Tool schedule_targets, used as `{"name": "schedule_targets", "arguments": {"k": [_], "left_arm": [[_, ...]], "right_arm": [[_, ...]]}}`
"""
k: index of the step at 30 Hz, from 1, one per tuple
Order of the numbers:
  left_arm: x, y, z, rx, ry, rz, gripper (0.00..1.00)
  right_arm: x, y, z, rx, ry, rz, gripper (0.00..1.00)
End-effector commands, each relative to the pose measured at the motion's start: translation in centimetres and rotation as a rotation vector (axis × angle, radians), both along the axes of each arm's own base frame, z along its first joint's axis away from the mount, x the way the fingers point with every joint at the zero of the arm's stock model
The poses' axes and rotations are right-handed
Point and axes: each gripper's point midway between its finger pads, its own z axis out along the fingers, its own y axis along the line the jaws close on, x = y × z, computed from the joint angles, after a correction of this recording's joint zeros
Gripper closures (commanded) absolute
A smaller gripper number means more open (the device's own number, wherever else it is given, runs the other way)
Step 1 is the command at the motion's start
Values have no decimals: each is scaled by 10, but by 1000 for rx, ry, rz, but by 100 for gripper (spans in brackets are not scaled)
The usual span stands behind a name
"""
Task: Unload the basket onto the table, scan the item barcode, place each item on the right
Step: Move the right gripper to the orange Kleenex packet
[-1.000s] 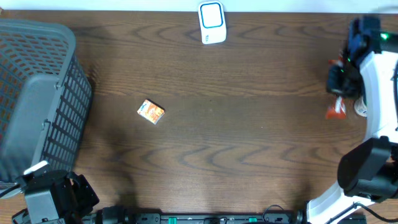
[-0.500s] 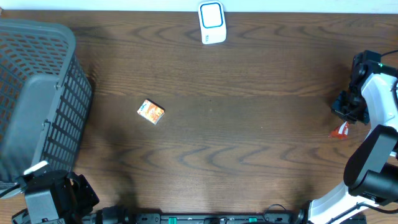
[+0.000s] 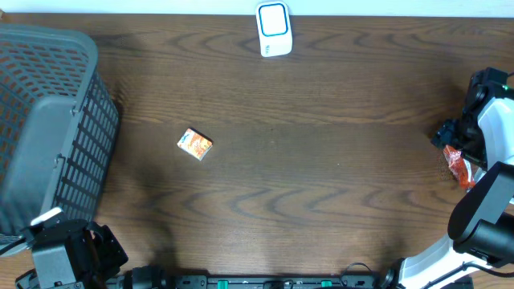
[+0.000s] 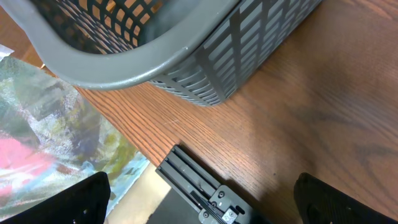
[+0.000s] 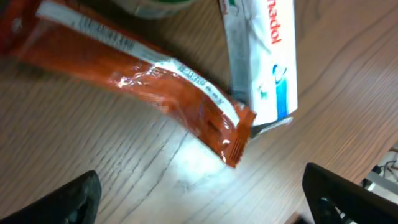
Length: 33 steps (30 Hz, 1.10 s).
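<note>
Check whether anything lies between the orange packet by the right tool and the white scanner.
Nothing visible does. Bare tabletop runs from the orange packet to the white scanner; the small orange box lies well off that line, to the left.

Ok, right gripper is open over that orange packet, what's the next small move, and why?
Probably lift the right gripper away and leave the orange packet where it is. It lies loose on the table, the gripper stands open above it, and the scanner sits far off at the table's back edge. Keep clear of the white and blue box at its end.
</note>
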Motion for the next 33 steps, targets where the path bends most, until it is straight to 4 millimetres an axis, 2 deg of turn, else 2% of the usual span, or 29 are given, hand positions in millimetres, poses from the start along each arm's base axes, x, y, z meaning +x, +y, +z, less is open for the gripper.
{"name": "schedule_targets", "arguments": {"k": [1, 2, 4, 5, 6, 8, 9, 11, 15, 17, 18, 20, 25, 28, 33], "left_arm": [[-2, 2, 1, 8, -5, 18, 5], [-2, 2, 1, 8, -5, 18, 5], [-2, 2, 1, 8, -5, 18, 5], [-2, 2, 1, 8, -5, 18, 5], [-2, 2, 1, 8, -5, 18, 5], [-2, 2, 1, 8, -5, 18, 5], [-2, 2, 1, 8, -5, 18, 5], [-2, 2, 1, 8, -5, 18, 5], [-2, 2, 1, 8, -5, 18, 5], [-2, 2, 1, 8, -5, 18, 5], [-2, 2, 1, 8, -5, 18, 5], [-2, 2, 1, 8, -5, 18, 5], [-2, 2, 1, 8, -5, 18, 5], [-2, 2, 1, 8, -5, 18, 5], [-2, 2, 1, 8, -5, 18, 5]], "right_arm": [[34, 23, 36, 75, -171, 55, 1], [44, 37, 45, 122, -224, 81, 1], [67, 78, 63, 257, -339, 159, 1], [83, 118, 77, 374, -421, 252, 1], [90, 143, 84, 441, -456, 325, 1], [103, 205, 96, 579, -514, 526, 1], [105, 229, 98, 623, -525, 600, 1], [105, 294, 95, 706, -510, 753, 1], [85, 380, 87, 840, -441, 765, 1], [73, 414, 85, 849, -423, 826, 1], [71, 425, 85, 831, -431, 859, 1], [69, 458, 88, 823, -472, 893, 1], [53, 525, 92, 927, -502, 652, 1], [49, 546, 78, 924, -485, 569, 1], [52, 590, 61, 934, -435, 573, 1]]}}
